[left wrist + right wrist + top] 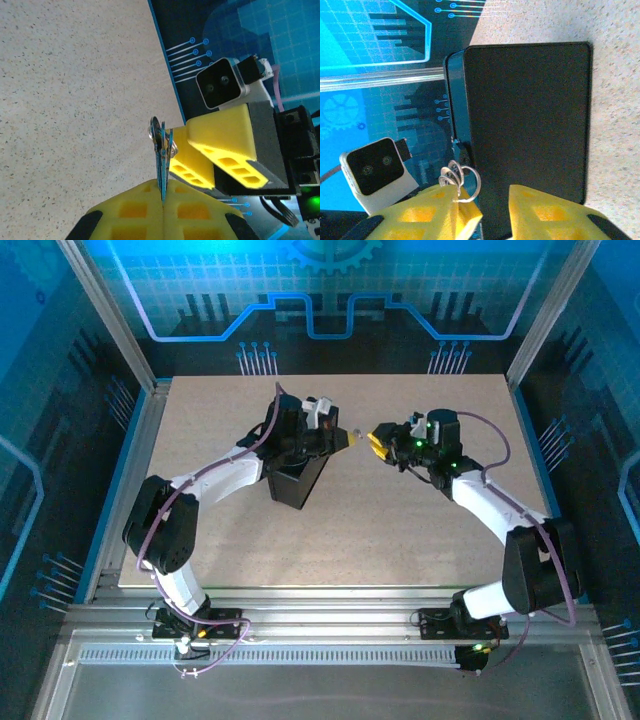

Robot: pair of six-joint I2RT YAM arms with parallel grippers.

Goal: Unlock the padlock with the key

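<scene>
Clamped on the key (162, 159), your left fingers (132, 212) held it just beside your right fingers (227, 150), which stood apart; you had yet to fit it into the padlock.

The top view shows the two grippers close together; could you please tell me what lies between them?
The key, pinched in the shut left gripper, sticks out toward the open right gripper; the left wrist view shows it best.

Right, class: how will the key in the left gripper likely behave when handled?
The key looks thin and flat, pinched edge-on by the shut left gripper, so it probably pivots or slips if pushed sideways. Its wire ring will likely swing freely. It is probably very light.
</scene>
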